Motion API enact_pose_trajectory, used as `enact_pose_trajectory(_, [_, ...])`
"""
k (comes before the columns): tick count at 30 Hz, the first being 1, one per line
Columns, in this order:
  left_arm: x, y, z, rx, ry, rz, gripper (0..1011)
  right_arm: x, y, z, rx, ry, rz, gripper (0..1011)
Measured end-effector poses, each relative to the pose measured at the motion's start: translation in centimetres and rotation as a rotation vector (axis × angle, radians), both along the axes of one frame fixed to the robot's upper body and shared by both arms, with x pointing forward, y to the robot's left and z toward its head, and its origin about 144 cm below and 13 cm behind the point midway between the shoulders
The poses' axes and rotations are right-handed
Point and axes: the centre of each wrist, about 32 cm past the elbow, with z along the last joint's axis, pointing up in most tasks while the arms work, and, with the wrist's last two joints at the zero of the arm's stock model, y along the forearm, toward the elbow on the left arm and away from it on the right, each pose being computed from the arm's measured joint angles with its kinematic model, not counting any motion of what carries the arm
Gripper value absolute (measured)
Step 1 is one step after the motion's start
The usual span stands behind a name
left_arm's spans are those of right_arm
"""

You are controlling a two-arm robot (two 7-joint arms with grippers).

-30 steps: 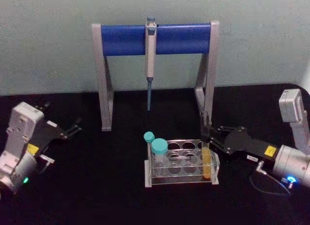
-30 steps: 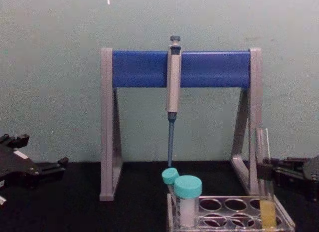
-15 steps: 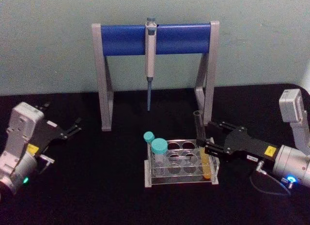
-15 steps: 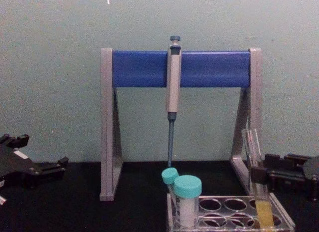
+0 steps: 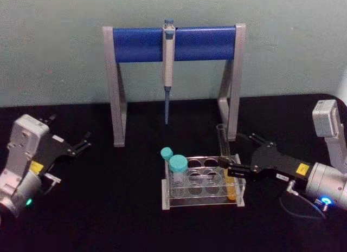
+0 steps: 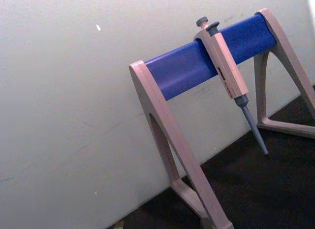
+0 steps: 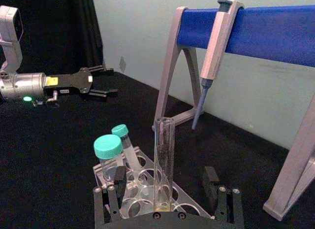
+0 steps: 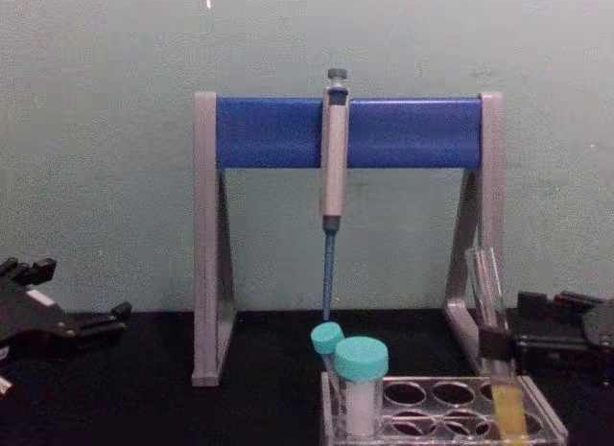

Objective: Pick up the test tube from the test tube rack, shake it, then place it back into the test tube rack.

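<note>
The right hand (image 5: pixel 232 169) is open at the tube (image 5: pixel 225 154), which stands tilted in the rack (image 5: pixel 203 200) at its right end. Release step; next, draw back from the tube. The left hand (image 5: pixel 81 142) rests open, far left.

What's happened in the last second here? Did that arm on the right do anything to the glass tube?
The right gripper has opened, and the test tube it held has tipped from upright to leaning, its bottom still in the test tube rack. The left gripper, the pipette on its stand and the teal-capped tubes stayed put.
</note>
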Motion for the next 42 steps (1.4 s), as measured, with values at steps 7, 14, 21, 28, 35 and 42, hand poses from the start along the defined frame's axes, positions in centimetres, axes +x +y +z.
enact_pose_trajectory(7, [0.0, 0.0, 0.0, 0.0, 0.0, 0.0, 1001, -0.1, 0.0, 0.1, 0.005, -0.015, -0.002, 1000])
enact_pose_trajectory(14, [0.0, 0.0, 0.0, 0.0, 0.0, 0.0, 1001, -1.2, -0.3, 0.6, 0.107, -0.169, -0.073, 1000])
enact_pose_trajectory(21, [0.0, 0.0, 0.0, 0.0, 0.0, 0.0, 1001, -3.1, -0.6, 1.6, 0.201, -0.324, -0.332, 1000])
enact_pose_trajectory(28, [0.0, 0.0, 0.0, 0.0, 0.0, 0.0, 1001, -3.7, -0.3, 1.5, 0.073, -0.255, -0.585, 1000])
enact_pose_trajectory(35, [0.0, 0.0, 0.0, 0.0, 0.0, 0.0, 1001, -2.7, 0.7, 0.3, -0.158, -0.092, -0.702, 1000])
enact_pose_trajectory(42, [0.0, 0.0, 0.0, 0.0, 0.0, 0.0, 1001, -2.2, 1.0, -0.4, -0.202, -0.032, -0.72, 1000])
